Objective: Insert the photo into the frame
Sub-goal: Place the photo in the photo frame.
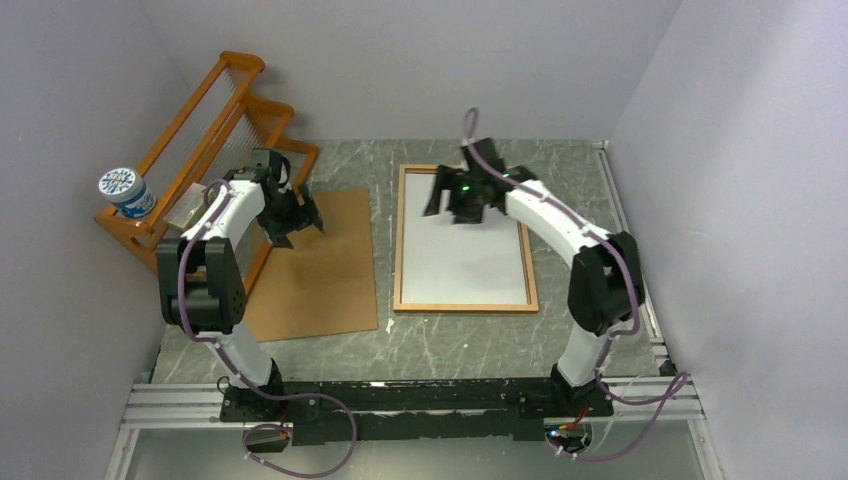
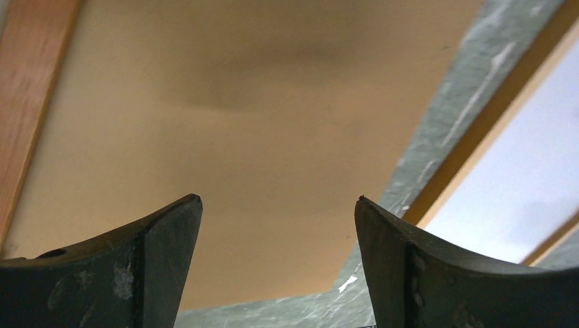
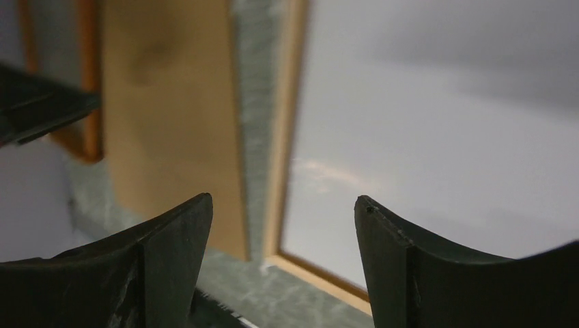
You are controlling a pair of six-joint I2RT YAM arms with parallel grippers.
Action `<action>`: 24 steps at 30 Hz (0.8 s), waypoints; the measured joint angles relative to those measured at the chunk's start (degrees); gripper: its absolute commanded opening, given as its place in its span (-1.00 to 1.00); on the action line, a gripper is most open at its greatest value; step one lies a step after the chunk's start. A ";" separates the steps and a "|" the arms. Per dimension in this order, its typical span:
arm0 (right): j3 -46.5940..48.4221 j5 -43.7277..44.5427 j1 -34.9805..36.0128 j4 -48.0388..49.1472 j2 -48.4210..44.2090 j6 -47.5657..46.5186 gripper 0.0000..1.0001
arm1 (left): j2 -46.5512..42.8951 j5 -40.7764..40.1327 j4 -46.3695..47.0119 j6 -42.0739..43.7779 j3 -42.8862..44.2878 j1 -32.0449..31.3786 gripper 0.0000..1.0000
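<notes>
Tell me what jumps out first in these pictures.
The orange-brown frame lying mid-table, filled by a white sheet, stands out most, with the open right gripper over its far end. Left of it lies a brown backing board under the open left gripper, beside an orange wooden rack.

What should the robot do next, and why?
Probably raise the right gripper away: its jaws stand open and empty above the frame, and a white sheet, presumably the photo face down, already lies flat inside it.
</notes>
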 measured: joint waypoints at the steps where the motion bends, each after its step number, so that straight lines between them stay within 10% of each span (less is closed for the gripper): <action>1: 0.09 -1.38 2.82 1.97 0.94 1.55 0.55 | -0.98 -1.40 -0.22 -0.61 -1.25 0.00 0.77; 24: 13.00 2.05 25.00 8.90 23.61 1.92 0.46 | -27.85 -16.20 3.43 -8.66 -28.74 0.00 0.89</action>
